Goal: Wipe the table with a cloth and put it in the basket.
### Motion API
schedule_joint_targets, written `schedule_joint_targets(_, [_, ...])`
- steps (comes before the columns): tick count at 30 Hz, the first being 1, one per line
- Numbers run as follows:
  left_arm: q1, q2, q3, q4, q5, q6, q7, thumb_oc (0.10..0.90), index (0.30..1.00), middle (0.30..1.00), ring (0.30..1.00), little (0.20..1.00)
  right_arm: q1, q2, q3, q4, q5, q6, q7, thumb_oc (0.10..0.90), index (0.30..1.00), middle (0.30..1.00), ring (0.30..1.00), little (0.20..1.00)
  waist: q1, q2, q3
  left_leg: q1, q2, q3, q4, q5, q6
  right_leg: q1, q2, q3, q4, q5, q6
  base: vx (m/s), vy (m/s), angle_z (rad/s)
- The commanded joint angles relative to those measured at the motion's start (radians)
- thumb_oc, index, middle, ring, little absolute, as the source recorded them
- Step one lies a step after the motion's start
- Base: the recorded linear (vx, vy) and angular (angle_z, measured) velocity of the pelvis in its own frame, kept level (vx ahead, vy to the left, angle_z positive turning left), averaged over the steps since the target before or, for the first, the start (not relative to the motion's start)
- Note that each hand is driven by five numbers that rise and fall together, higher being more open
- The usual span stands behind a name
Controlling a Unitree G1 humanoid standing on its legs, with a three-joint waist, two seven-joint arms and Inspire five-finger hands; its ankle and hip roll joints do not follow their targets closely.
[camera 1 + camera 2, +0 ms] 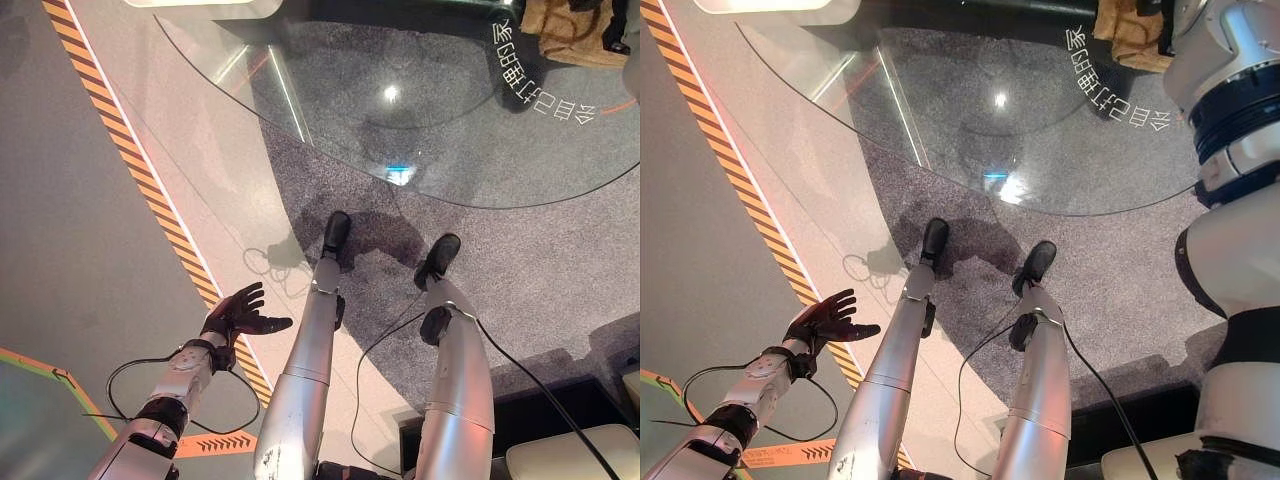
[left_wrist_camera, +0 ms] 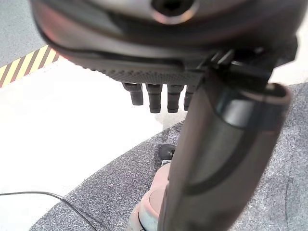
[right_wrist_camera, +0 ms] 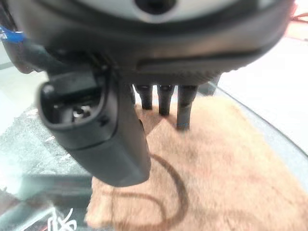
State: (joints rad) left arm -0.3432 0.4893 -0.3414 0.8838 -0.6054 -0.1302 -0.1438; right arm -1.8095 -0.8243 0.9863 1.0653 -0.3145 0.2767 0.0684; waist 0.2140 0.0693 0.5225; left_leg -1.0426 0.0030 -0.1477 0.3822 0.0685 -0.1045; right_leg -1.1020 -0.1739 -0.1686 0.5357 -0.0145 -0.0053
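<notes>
A tan cloth [image 3: 231,173] lies on the round glass table [image 1: 450,140], at its far right side [image 1: 570,35]. My right hand [image 3: 163,98] hangs over the cloth with its fingers straight and pointing down at it; the fingertips [image 3: 183,120] are at or just above the nap. In the right eye view the right hand [image 1: 1155,10] shows as a dark shape on the cloth [image 1: 1125,35]. My left hand [image 1: 240,315] is open, low on the left over the floor, far from the table.
A yellow-and-black hazard stripe [image 1: 150,190] runs diagonally across the floor on the left. Grey carpet [image 1: 540,270] lies under and in front of the table. White lettering [image 1: 540,85] marks the glass. A pale padded object [image 1: 575,455] sits at the lower right.
</notes>
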Motion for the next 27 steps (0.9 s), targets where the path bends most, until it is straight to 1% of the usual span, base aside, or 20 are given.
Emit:
schedule_joint_targets(1, [0.126,0.053,0.009,0.001,0.002,0.016,-0.007,0.800,0.900,0.900,0.900,0.900,0.046,0.001,0.066,-0.007,0.024,-0.025,0.055,0.100,0.300,0.300,0.300,0.200,-0.006,0.048,-0.002,0.005,-0.016,0.050,-0.007,0.000,0.070,0.060,0.022,-0.011,-0.045,-0.007,0.016,0.00,0.000,0.00])
schedule_joint_targets(7, [0.127,0.050,0.008,-0.003,0.007,0.018,-0.005,0.800,0.900,0.900,0.900,0.900,0.045,0.002,0.069,-0.013,0.011,-0.026,0.067,0.100,0.300,0.300,0.300,0.200,-0.004,0.047,-0.002,0.005,-0.017,0.049,-0.008,-0.001,0.070,0.060,0.022,-0.013,-0.047,-0.006,0.016,0.00,0.000,0.00])
schedule_joint_targets(11, [0.126,0.052,0.007,0.000,0.005,0.016,-0.006,0.800,0.900,0.900,0.900,0.900,0.046,0.002,0.075,-0.015,0.004,-0.040,0.070,0.100,0.300,0.300,0.300,0.200,-0.005,0.047,-0.002,0.007,-0.016,0.049,-0.011,0.001,0.070,0.061,0.022,-0.013,-0.049,-0.005,0.017,0.00,0.000,0.00])
schedule_joint_targets(19, [0.122,0.056,0.009,-0.004,0.006,0.024,-0.012,0.800,0.900,0.900,0.900,0.900,0.047,0.008,0.080,-0.028,-0.014,-0.039,0.078,0.100,0.300,0.300,0.300,0.200,-0.004,0.047,-0.002,0.013,-0.018,0.050,-0.015,0.002,0.070,0.067,0.022,-0.014,-0.054,-0.003,0.019,0.00,0.000,0.00])
schedule_joint_targets(24, [0.119,0.055,0.009,0.000,0.010,0.017,-0.012,0.800,0.900,0.900,0.900,0.900,0.050,0.013,0.082,-0.029,-0.023,-0.038,0.086,0.100,0.300,0.300,0.300,0.200,-0.003,0.046,-0.002,0.012,-0.016,0.049,-0.018,0.003,0.070,0.066,0.022,-0.016,-0.056,-0.003,0.018,0.00,0.000,0.00])
schedule_joint_targets(26, [0.119,0.055,0.011,-0.002,0.011,0.019,-0.012,0.800,0.900,0.900,0.900,0.900,0.051,0.011,0.082,-0.031,-0.023,-0.040,0.083,0.100,0.300,0.300,0.300,0.200,-0.003,0.046,-0.002,0.011,-0.017,0.049,-0.016,0.003,0.071,0.065,0.021,-0.017,-0.055,-0.002,0.019,0.00,0.000,0.00])
schedule_joint_targets(27, [0.117,0.055,0.007,-0.004,0.011,0.021,-0.008,0.800,0.900,0.900,0.900,0.900,0.051,0.010,0.082,-0.034,-0.021,-0.040,0.064,0.100,0.300,0.300,0.300,0.200,-0.004,0.045,-0.002,0.011,-0.017,0.049,-0.018,0.003,0.071,0.066,0.021,-0.017,-0.058,-0.001,0.019,0.00,0.000,0.00])
